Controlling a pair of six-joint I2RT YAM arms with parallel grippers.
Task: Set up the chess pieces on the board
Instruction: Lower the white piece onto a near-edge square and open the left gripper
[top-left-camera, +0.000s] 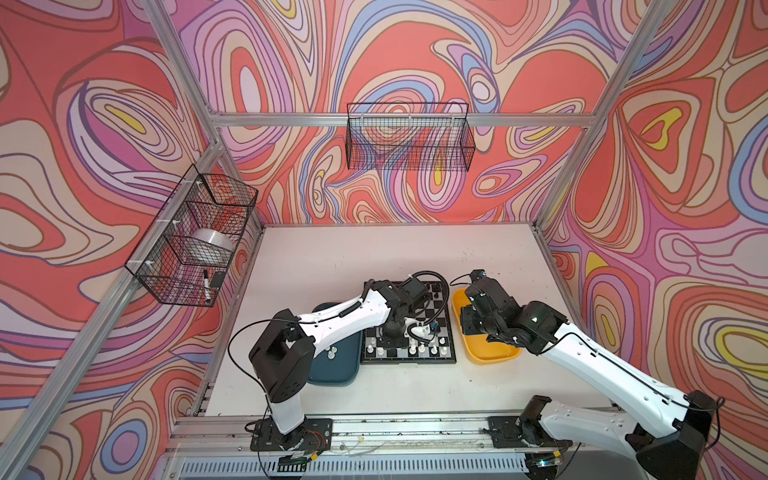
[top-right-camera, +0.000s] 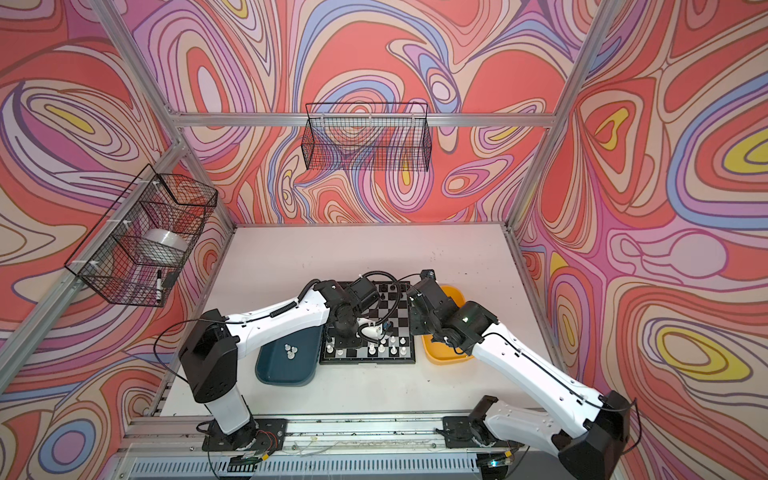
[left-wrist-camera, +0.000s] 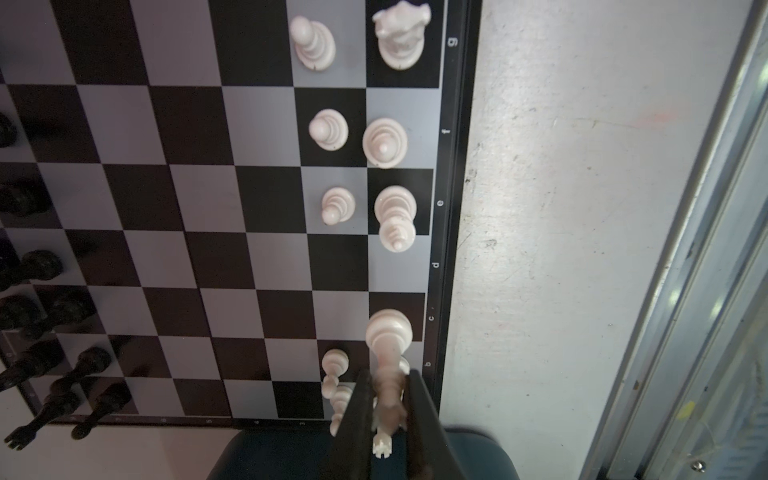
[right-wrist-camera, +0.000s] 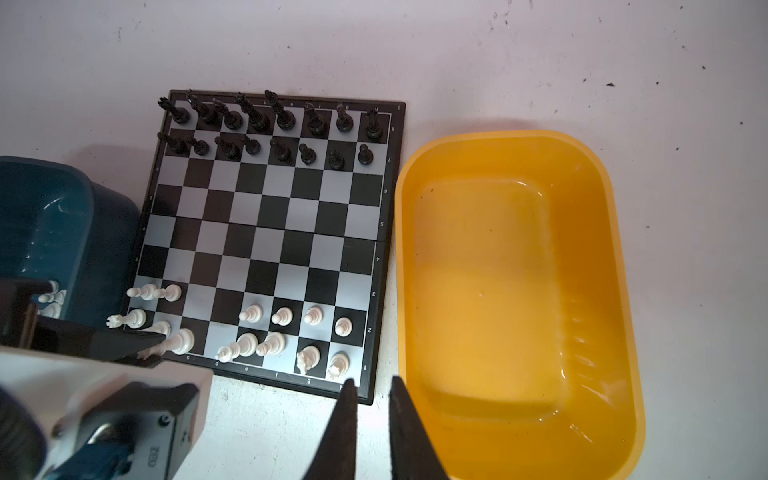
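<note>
Black chess pieces (right-wrist-camera: 270, 124) fill both rows of the board (right-wrist-camera: 266, 232); white ranks incomplete — left end effector (left-wrist-camera: 388, 399) pinching a white bishop (left-wrist-camera: 388, 336) over c1, right end effector (right-wrist-camera: 372, 388) pressed together, empty

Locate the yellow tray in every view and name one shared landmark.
Both top views: yellow tray right of the board, partly under the right arm.
Left wrist: not in it.
Right wrist: tray beside the board, empty.
Shared landmark: the board, in all four views.

The left gripper (left-wrist-camera: 388, 399) pinches a white piece (left-wrist-camera: 388, 336) whose base is off the board (left-wrist-camera: 187, 187), above the c edge square. Other white pieces (left-wrist-camera: 384, 141) stand along that edge; black pieces (left-wrist-camera: 41, 266) line the far side.
</note>
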